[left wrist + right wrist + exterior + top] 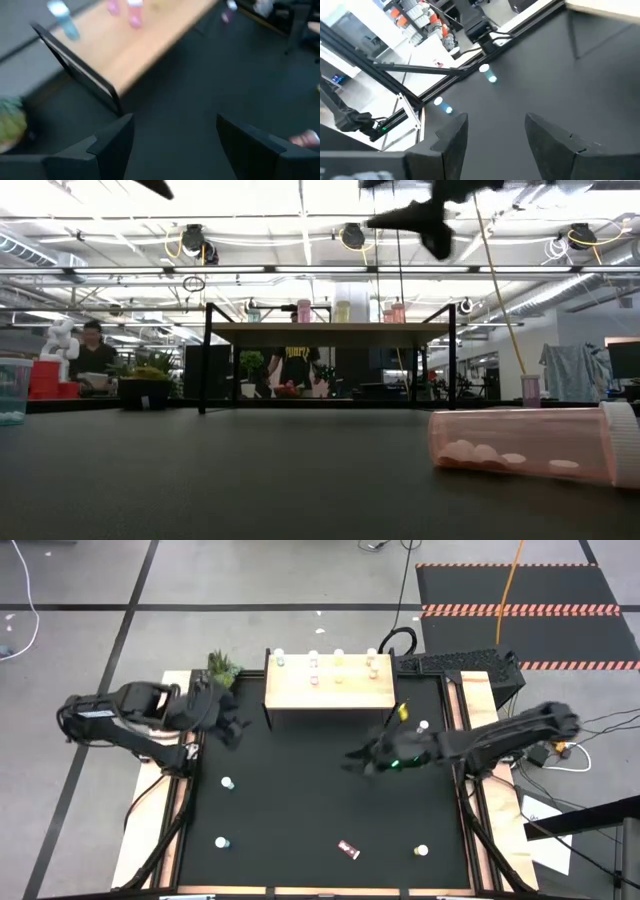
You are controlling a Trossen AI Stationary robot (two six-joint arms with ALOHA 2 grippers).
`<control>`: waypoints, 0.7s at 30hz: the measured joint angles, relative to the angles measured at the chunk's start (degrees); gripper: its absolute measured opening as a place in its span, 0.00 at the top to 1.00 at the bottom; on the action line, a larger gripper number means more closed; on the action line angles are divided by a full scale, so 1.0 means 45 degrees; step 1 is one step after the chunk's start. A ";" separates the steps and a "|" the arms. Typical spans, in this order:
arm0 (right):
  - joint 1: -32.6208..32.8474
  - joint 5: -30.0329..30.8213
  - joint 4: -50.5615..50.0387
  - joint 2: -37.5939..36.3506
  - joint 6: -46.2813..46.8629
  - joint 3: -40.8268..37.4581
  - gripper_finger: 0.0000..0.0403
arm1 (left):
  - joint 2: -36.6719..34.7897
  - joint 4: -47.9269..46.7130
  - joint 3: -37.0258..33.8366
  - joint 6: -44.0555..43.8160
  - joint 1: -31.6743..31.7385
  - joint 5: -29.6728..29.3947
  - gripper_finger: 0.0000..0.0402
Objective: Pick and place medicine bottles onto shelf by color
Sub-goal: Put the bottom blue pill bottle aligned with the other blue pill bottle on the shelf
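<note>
The wooden shelf (pixel 330 688) stands at the table's far side on thin dark legs. Several small bottles (pixel 314 662) stand in a row along its far edge. Loose bottles stand on the black mat: two bluish ones (pixel 228 783) (pixel 221 841) at the left, and others (pixel 421 851) (pixel 423 726) at the right. A pink bottle (pixel 348 849) lies on its side near the front. My left gripper (pixel 238 732) hovers open off the shelf's near left corner (pixel 112 92). My right gripper (pixel 352 760) hovers open over the mat's middle. The wrist views show nothing between the left fingers (pixel 175 130) or the right fingers (pixel 496 125).
A small green plant (pixel 222 668) stands beside the shelf's far left corner. A white sheet lies at the far right, off the mat. Wooden rails (pixel 175 810) border the mat on both sides. The mat's middle, in front of the shelf, is bare.
</note>
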 joint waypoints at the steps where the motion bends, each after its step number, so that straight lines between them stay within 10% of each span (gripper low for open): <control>1: 0.0290 0.0259 0.0153 0.0742 -0.0044 0.0522 0.53 | -0.0109 -0.0164 -0.0231 -0.0458 -0.0556 -0.0028 0.30; 10: 0.1261 0.0705 0.0093 0.6563 -0.4109 0.6745 0.53 | -0.1079 -0.1529 -0.2306 -0.5412 -0.5323 -0.1514 0.30; 21: 0.0181 -0.0489 0.1443 1.1918 -0.7650 1.2132 0.36 | -0.0838 -0.1410 -0.5182 -1.0575 -0.9312 0.0407 0.30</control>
